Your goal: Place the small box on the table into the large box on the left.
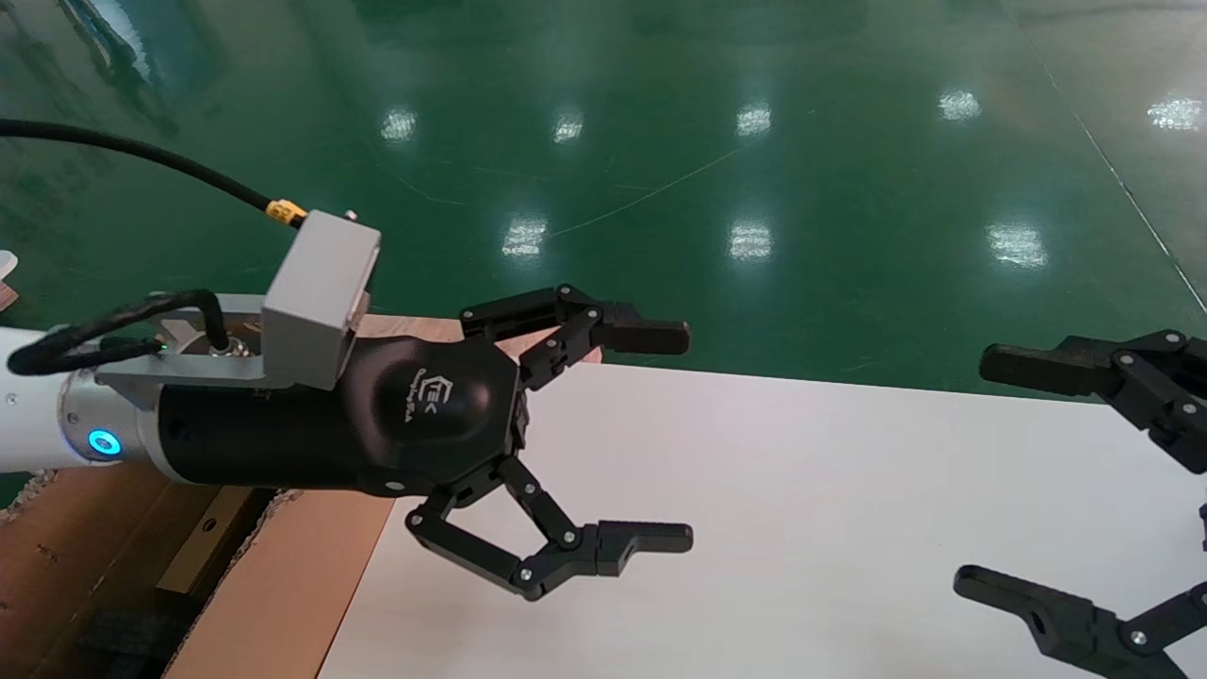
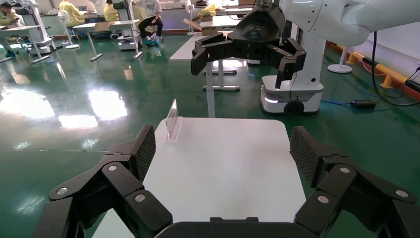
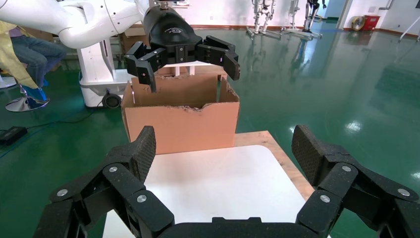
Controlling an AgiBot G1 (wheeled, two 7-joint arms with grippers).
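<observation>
Small box: I can't find it in any view. Head view: white tabletop [image 1: 801, 509], large box [image 1: 85, 566] at its left, glossy green floor [image 1: 754, 141]. Left end effector [image 1: 660, 438] spread, holding nothing; right end effector [image 1: 981, 471] spread too. Right wrist view: large box [image 3: 181, 124] past tabletop [image 3: 218, 181] end, torn rim.

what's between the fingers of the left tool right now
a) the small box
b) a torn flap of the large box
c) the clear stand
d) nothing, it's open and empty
d: the left tool hangs with its fingers spread wide over the edge of the table, only bare tabletop showing in the gap, and the large box sits below it, untouched.
</observation>
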